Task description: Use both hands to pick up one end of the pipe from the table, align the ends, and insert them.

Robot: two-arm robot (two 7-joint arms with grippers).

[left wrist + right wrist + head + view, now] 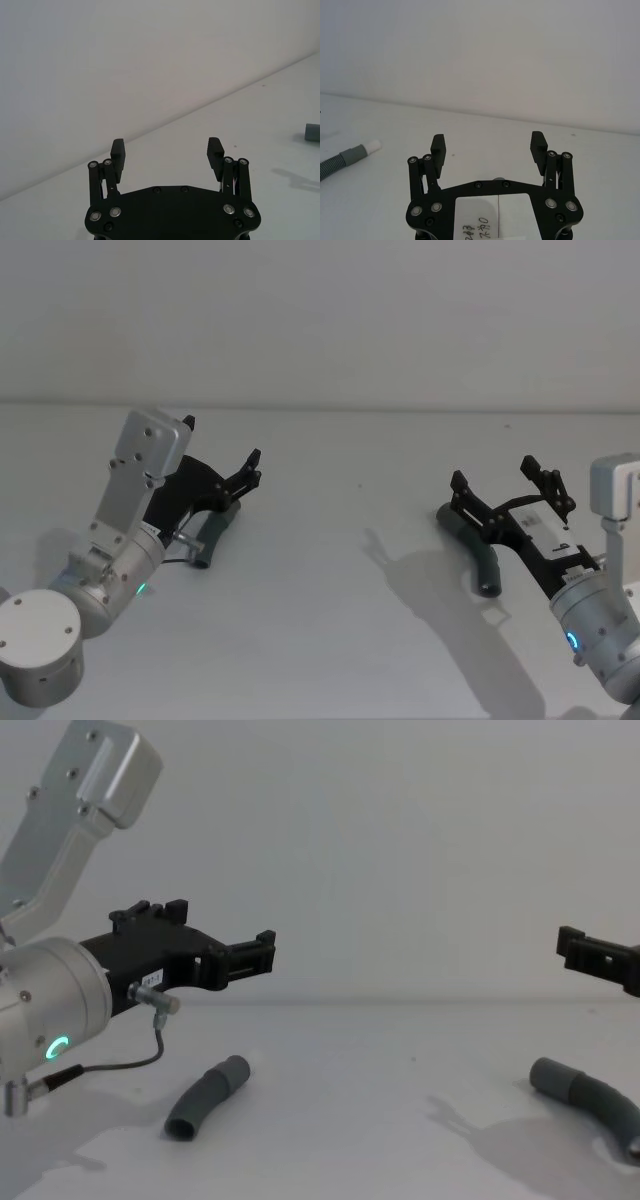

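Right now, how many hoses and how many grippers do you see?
Hoses: 2 (left hose, right hose)
Grippers: 2 (left gripper, right gripper)
Total: 4

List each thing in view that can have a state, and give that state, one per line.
Left gripper: open, empty, raised above the table.
Right gripper: open, empty, raised above the table.
Left hose: lying on the table, not held.
Right hose: lying on the table, not held, not joined to the left hose.
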